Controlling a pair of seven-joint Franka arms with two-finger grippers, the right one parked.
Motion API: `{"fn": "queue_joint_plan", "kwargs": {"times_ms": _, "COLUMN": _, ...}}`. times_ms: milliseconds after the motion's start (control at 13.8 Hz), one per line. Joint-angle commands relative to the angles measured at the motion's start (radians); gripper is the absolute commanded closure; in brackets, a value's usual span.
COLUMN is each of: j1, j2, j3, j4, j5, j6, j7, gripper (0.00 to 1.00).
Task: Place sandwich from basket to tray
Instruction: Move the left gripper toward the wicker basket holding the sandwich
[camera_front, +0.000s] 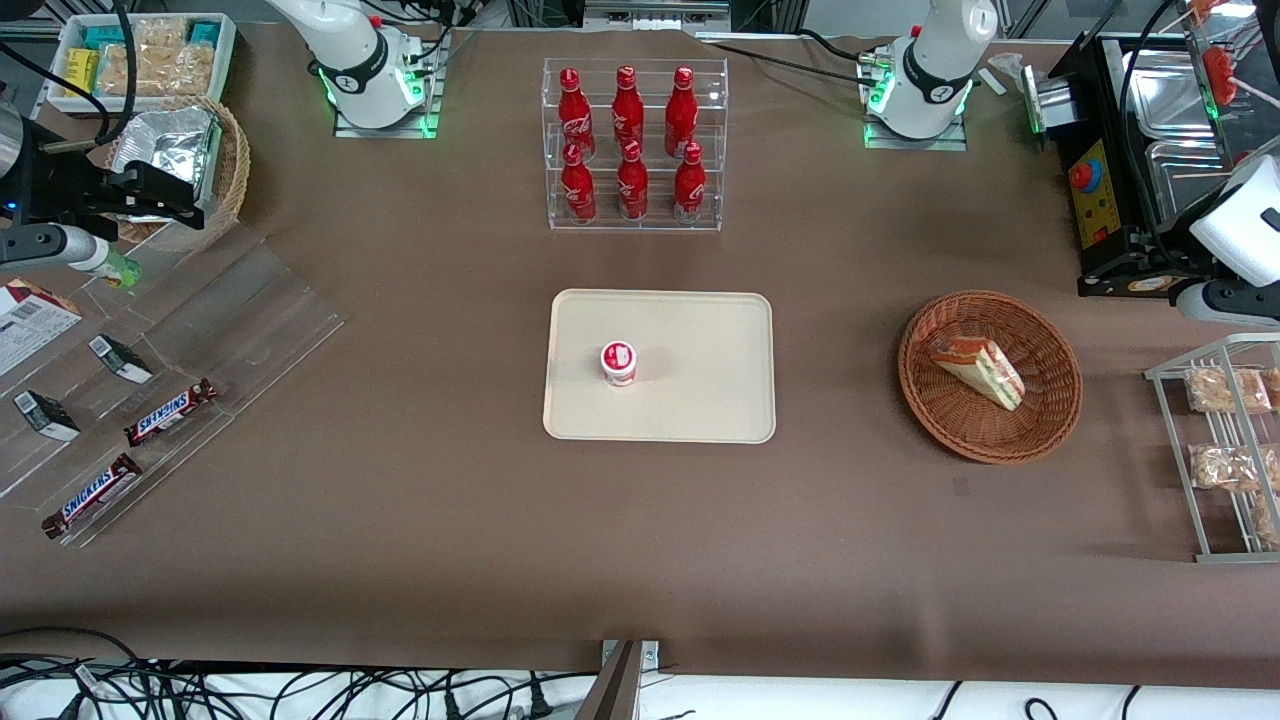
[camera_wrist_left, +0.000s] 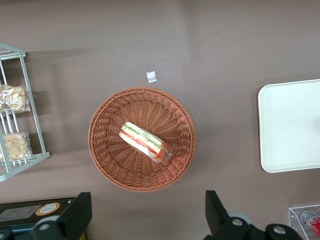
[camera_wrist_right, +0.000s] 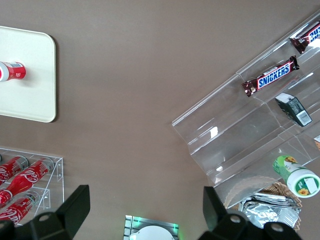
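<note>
Black gripper (camera_wrist_left: 145, 220) fingers, spread wide and holding nothing, hang high above the basket (camera_wrist_left: 107, 155). Inside that basket lies the sandwich (camera_wrist_left: 145, 141), on its side and untouched. Toward the parked arm's end from the basket sits the tray (camera_front: 700, 400), with a small red-and-white cup (camera_front: 619, 363) near its middle. Judging by this, the approach is only starting; next comes a descent onto the sandwich, fingers straddling its bread faces.
</note>
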Motion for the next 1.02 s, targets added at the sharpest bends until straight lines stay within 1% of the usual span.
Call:
{"fn": "queue_joint_plan", "kwargs": {"times_ms": 0, "j1": -0.002, "j2": 0.008, "j3": 0.009, "j4": 0.017, "j5": -0.003, "j6": -0.03, "j7": 0.007, "gripper": 0.0}}
{"fn": "queue_joint_plan", "kwargs": {"times_ms": 145, "j1": 0.004, "j2": 0.009, "j3": 0.018, "j4": 0.016, "j5": -0.003, "j6": -0.03, "j7": -0.005, "gripper": 0.0}}
{"fn": "queue_joint_plan", "kwargs": {"times_ms": 290, "j1": 0.032, "j2": 0.009, "j3": 0.018, "j4": 0.0, "j5": -0.002, "j6": -0.031, "j7": -0.016, "gripper": 0.0}}
{"fn": "queue_joint_plan", "kwargs": {"times_ms": 435, "j1": 0.056, "j2": 0.002, "j3": 0.018, "j4": -0.049, "j5": 0.0, "j6": -0.024, "j7": -0.056, "gripper": 0.0}}
{"fn": "queue_joint_plan", "kwargs": {"times_ms": 653, "j1": 0.061, "j2": -0.007, "j3": 0.009, "j4": -0.134, "j5": 0.062, "j6": 0.022, "j7": -0.206, "gripper": 0.0}}
{"fn": "queue_joint_plan", "kwargs": {"times_ms": 944, "j1": 0.061, "j2": -0.041, "j3": 0.006, "j4": -0.338, "j5": 0.064, "j6": 0.236, "j7": -0.454, "gripper": 0.0}}
